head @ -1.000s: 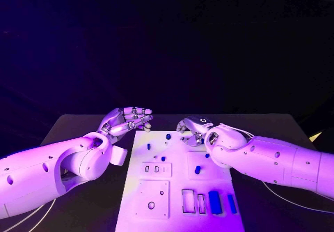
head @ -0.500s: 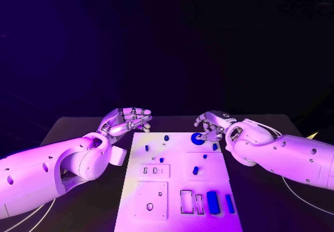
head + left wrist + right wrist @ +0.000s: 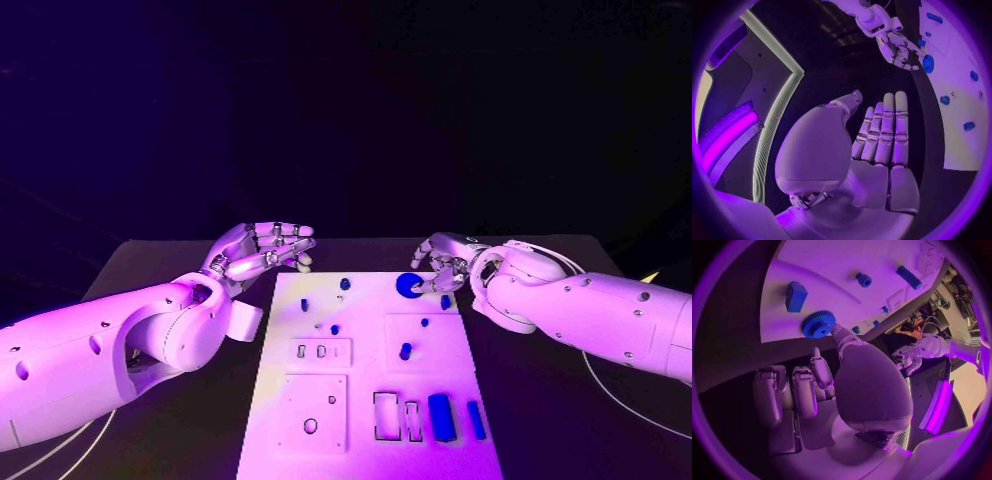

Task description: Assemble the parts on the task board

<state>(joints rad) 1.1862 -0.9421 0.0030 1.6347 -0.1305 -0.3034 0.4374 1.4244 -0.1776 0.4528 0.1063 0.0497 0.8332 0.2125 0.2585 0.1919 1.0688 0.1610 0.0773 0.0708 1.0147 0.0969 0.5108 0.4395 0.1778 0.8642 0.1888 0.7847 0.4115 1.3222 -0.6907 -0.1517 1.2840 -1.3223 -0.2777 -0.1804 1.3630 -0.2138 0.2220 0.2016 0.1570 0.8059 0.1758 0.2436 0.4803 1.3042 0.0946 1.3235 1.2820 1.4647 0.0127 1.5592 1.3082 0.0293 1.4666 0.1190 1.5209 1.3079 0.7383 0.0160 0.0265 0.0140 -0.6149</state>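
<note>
Now the right hand (image 3: 444,262) sits at the far right corner of the task board (image 3: 361,400), one fingertip resting on a round blue gear (image 3: 411,285) that lies flat on the board; its other fingers are curled in and grasp nothing. A small blue block (image 3: 796,296) stands just beside the gear. Off the board's far left corner, the left hand (image 3: 267,247) hovers palm angled down, released, fingers straight and together. More blue parts (image 3: 443,417) sit beside empty slots at the board's near edge.
</note>
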